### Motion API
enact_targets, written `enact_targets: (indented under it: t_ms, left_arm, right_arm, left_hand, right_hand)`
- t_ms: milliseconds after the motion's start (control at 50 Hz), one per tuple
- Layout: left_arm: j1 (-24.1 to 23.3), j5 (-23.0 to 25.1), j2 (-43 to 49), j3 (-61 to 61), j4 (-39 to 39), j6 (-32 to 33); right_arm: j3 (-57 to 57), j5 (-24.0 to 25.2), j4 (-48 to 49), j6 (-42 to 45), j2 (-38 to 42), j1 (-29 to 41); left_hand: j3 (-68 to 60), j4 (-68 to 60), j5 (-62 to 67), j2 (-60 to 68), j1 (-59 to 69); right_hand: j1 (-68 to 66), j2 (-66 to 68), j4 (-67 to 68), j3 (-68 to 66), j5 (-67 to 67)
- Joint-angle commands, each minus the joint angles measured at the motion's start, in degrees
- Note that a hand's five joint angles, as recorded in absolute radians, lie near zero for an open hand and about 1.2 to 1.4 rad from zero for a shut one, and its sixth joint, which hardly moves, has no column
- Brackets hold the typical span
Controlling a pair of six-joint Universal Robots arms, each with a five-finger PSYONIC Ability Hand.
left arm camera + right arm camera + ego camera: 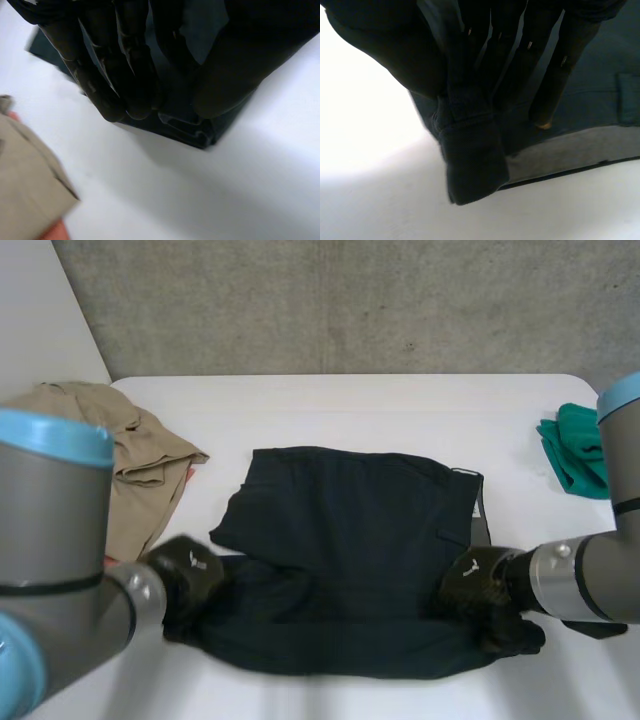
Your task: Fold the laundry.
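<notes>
From where I stand this reads as a robotics lab or test room rather than a home: the concrete wall [350, 300] at the back is bare and grey, with a straight seam down it, and a plain white table [400, 405] is pushed up against it. Two grey machine arms with light-blue caps, the left arm [50, 530] and the right arm [590, 575], reach over the tabletop. Laundry lies spread in separate spots, a dark garment [350, 530] in the middle, a beige garment [130, 455] at one end and a teal cloth [575, 450] at the other
</notes>
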State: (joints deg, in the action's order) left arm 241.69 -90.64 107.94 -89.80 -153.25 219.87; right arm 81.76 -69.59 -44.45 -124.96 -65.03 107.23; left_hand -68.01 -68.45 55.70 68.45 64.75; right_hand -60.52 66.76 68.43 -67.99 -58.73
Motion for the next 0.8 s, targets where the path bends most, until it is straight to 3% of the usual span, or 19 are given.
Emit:
enact_targets:
  t_ms: [20,160,300,400,440,460,480,500,580,640,800]
  left_arm:
    - [1.32,-0.94,7.98,16.22,-6.62,-2.95]
    - [1.59,-0.67,19.12,34.22,-12.85,-5.24]
    - [1.33,-2.68,36.78,55.57,-18.57,-4.63]
    - [1.67,-6.03,46.48,68.60,-17.96,-2.17]
    - [1.68,-6.04,48.06,71.34,-17.78,-2.07]
    - [1.50,-4.90,48.68,72.13,-17.87,-2.95]
    - [1.24,-3.94,48.86,72.22,-18.05,-3.56]
    - [0.80,-2.01,48.60,72.05,-18.57,-4.79]
    - [0.27,0.55,46.06,69.78,-19.71,-7.34]
    - [0.53,0.03,43.16,66.44,-19.98,-9.10]
    - [1.41,-0.59,32.35,51.67,-22.44,-14.82]
  right_arm:
    - [-7.04,-3.09,11.91,-9.33,2.72,1.14]
    - [-13.37,-7.75,29.03,-17.51,6.75,1.93]
    - [-18.11,-10.83,51.36,-16.20,16.32,3.51]
    - [-24.36,-12.85,58.95,-12.95,25.29,4.31]
    - [-26.64,-13.82,59.22,-11.81,27.58,4.31]
    - [-28.83,-15.21,58.87,-11.02,29.42,4.22]
    - [-29.81,-16.01,58.61,-11.01,30.13,4.13]
    - [-31.47,-17.76,57.91,-11.36,31.27,4.31]
    - [-31.49,-20.76,54.67,-14.68,29.63,4.57]
    - [-29.65,-19.98,50.36,-18.91,25.32,4.40]
    - [-21.83,-10.31,25.58,-29.55,12.04,2.11]
  left_hand:
    - [-11.99,-11.55,14.30,11.55,15.25]
    - [-11.99,-11.55,14.30,11.55,15.25]
    - [-11.99,-11.55,14.30,11.55,15.25]
    - [-11.99,-11.55,14.30,11.55,15.25]
    - [-11.99,-11.55,14.30,11.55,15.25]
    - [4.98,5.41,-2.67,-5.41,-1.72]
    - [24.30,24.74,-21.99,-24.74,-21.04]
    - [58.01,58.45,-55.70,-58.45,-54.75]
    - [58.01,58.45,-55.70,-58.45,-54.75]
    - [58.01,58.45,-55.70,-58.45,-54.75]
    - [58.01,58.45,-55.70,-58.45,-54.75]
  right_hand:
    - [-19.48,13.24,11.57,-12.01,-11.27]
    - [-19.48,13.24,11.57,-12.01,-11.27]
    - [-19.48,13.24,11.57,-12.01,-11.27]
    - [-19.48,13.24,11.57,-12.01,-11.27]
    - [-19.48,13.24,11.57,-12.01,-11.27]
    - [-6.47,0.23,-1.44,1.01,1.74]
    - [15.97,-22.21,-23.89,23.45,24.19]
    - [50.52,-56.76,-58.43,57.99,58.73]
    - [50.52,-56.76,-58.43,57.99,58.73]
    - [50.52,-56.76,-58.43,57.99,58.73]
    - [50.52,-56.76,-58.43,57.99,58.73]
